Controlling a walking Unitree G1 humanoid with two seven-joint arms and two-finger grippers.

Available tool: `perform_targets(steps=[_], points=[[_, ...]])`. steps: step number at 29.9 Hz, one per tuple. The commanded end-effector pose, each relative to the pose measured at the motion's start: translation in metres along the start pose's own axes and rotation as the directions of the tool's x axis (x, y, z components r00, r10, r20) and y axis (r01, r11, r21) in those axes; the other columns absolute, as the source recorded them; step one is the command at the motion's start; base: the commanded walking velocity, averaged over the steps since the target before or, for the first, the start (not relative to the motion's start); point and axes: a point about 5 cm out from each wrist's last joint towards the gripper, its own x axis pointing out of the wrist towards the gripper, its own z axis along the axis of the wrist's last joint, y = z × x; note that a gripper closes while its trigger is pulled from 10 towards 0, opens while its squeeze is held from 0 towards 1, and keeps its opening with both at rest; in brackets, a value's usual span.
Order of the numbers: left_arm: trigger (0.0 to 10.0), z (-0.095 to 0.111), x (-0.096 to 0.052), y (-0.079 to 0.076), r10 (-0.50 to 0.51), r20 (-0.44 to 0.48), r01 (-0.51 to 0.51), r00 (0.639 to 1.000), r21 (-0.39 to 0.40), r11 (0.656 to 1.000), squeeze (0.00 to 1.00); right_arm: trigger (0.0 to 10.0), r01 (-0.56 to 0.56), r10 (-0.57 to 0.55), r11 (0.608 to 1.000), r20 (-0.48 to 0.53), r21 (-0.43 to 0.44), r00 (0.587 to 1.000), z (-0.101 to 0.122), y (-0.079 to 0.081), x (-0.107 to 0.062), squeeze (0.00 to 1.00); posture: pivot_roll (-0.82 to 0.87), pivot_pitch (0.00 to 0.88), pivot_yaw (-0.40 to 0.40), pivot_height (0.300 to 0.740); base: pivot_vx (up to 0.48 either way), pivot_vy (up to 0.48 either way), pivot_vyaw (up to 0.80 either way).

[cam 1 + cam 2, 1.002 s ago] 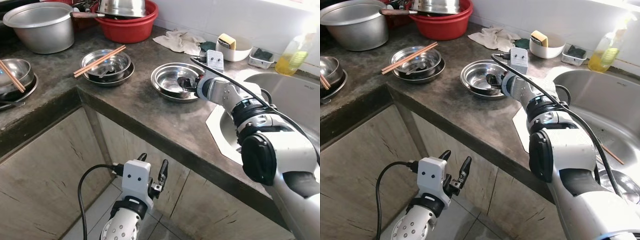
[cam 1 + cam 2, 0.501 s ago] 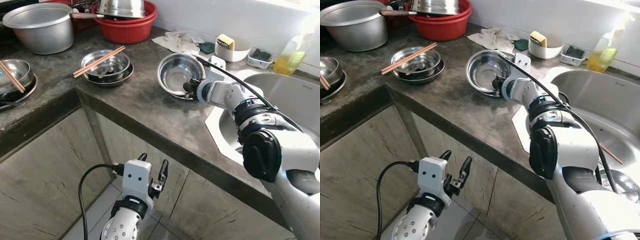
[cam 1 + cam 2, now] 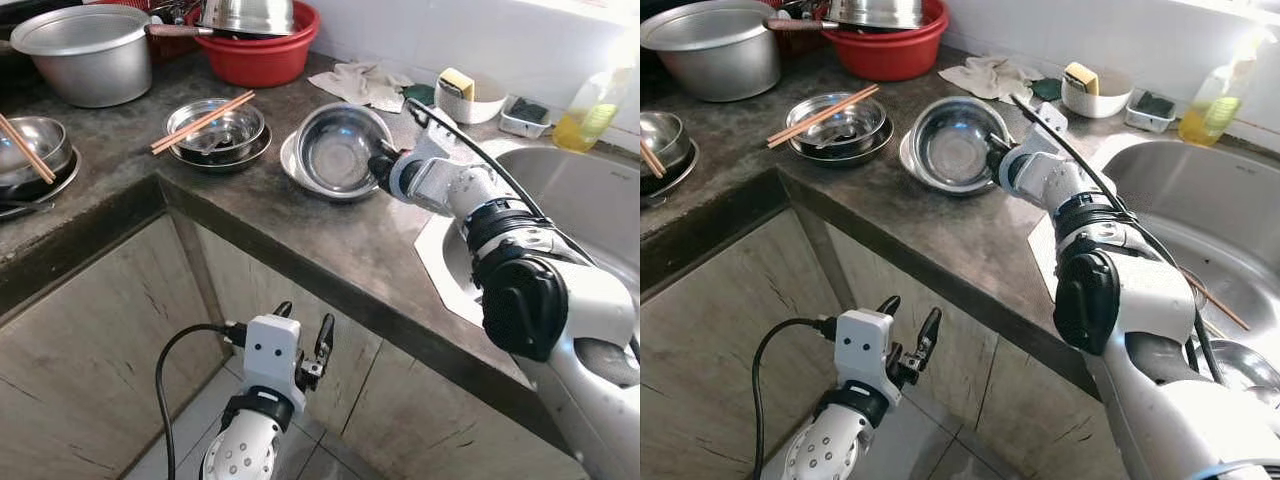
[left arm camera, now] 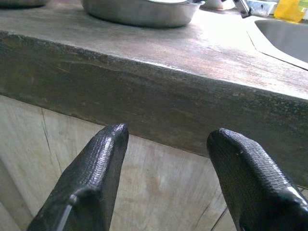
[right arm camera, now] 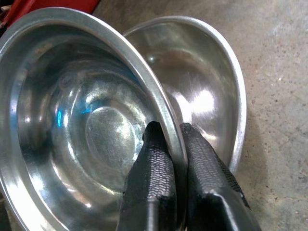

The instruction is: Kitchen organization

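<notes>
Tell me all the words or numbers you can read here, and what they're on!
None can be read.
The soap bottle shows no label clear enough to read.
The bowl pinched by the right gripper is bare metal, with no marks.
The left gripper, below the counter, shows no writing either.

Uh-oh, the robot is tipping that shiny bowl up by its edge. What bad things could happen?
1. The right gripper pinches only the thin rim of the steel bowl, which is tilted up. It might slip out and clatter onto the counter.
2. A second steel dish lies right beneath it, so it could get dragged or knocked.
3. The bowls with chopsticks sit close by, so a swing that way might bump them.
</notes>
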Motion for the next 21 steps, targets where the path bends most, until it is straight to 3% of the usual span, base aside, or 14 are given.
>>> perform_targets(steps=[1, 5, 7, 8, 10, 15, 18, 19, 21], points=[[10.0, -0.004, 0.000, 0.000, 0.002, -0.011, -0.002, 1.000, 0.005, 1.000, 0.00, 0.0, -0.007, 0.005, 0.999, 0.034, 0.037, 0.999, 0.008, -0.005, -0.003, 0.00, 0.13, 0.131, -0.097, 0.740, 0.000, 0.000, 0.00], [10.0, -0.005, 0.001, 0.001, -0.001, -0.009, 0.001, 1.000, 0.009, 1.000, 0.00, 0.0, -0.028, 0.025, 0.999, 0.105, 0.026, 0.994, 0.020, -0.006, -0.006, 0.00, 0.13, 0.123, -0.093, 0.740, 0.000, 0.000, 0.00], [10.0, -0.004, 0.002, 0.000, -0.002, -0.005, 0.003, 1.000, 0.012, 1.000, 0.00, 0.0, -0.047, 0.049, 0.999, 0.156, -0.016, 0.987, 0.026, -0.004, -0.008, 0.00, 0.12, 0.120, -0.090, 0.740, 0.000, 0.000, 0.00], [10.0, -0.004, 0.002, 0.001, -0.003, 0.000, 0.003, 1.000, 0.015, 1.000, 0.00, 0.0, -0.089, 0.111, 0.991, 0.242, -0.099, 0.964, 0.033, 0.001, -0.013, 0.00, 0.12, 0.116, -0.087, 0.740, 0.000, 0.000, 0.00], [10.0, -0.004, 0.003, 0.001, -0.002, 0.002, 0.002, 1.000, 0.016, 1.000, 0.00, 0.0, -0.110, 0.142, 0.985, 0.273, -0.132, 0.952, 0.034, 0.004, -0.016, 0.00, 0.12, 0.114, -0.086, 0.740, 0.000, 0.000, 0.00], [10.0, -0.002, 0.005, 0.004, -0.006, 0.014, 0.006, 1.000, 0.023, 1.000, 0.00, 0.0, -0.114, 0.224, 0.950, 0.379, -0.292, 0.898, 0.015, 0.009, -0.039, 0.00, 0.12, 0.103, -0.074, 0.740, 0.000, 0.000, 0.00], [10.0, -0.003, 0.006, 0.006, -0.005, 0.017, 0.005, 1.000, 0.027, 1.000, 0.00, 0.0, -0.043, 0.246, 0.911, 0.458, -0.410, 0.854, 0.000, 0.006, -0.056, 0.00, 0.12, 0.094, -0.066, 0.740, 0.000, 0.000, 0.00], [10.0, -0.002, 0.007, 0.007, -0.004, 0.021, 0.003, 1.000, 0.030, 1.000, 0.00, 0.0, 0.000, 0.269, 0.882, 0.503, -0.472, 0.821, -0.009, 0.003, -0.065, 0.00, 0.11, 0.089, -0.062, 0.740, 0.000, 0.000, 0.00], [10.0, -0.002, 0.007, 0.007, -0.004, 0.023, 0.003, 1.000, 0.030, 1.000, 0.00, 0.0, 0.031, 0.272, 0.867, 0.523, -0.498, 0.807, -0.015, 0.001, -0.070, 0.00, 0.11, 0.086, -0.058, 0.740, 0.000, 0.000, 0.00]])
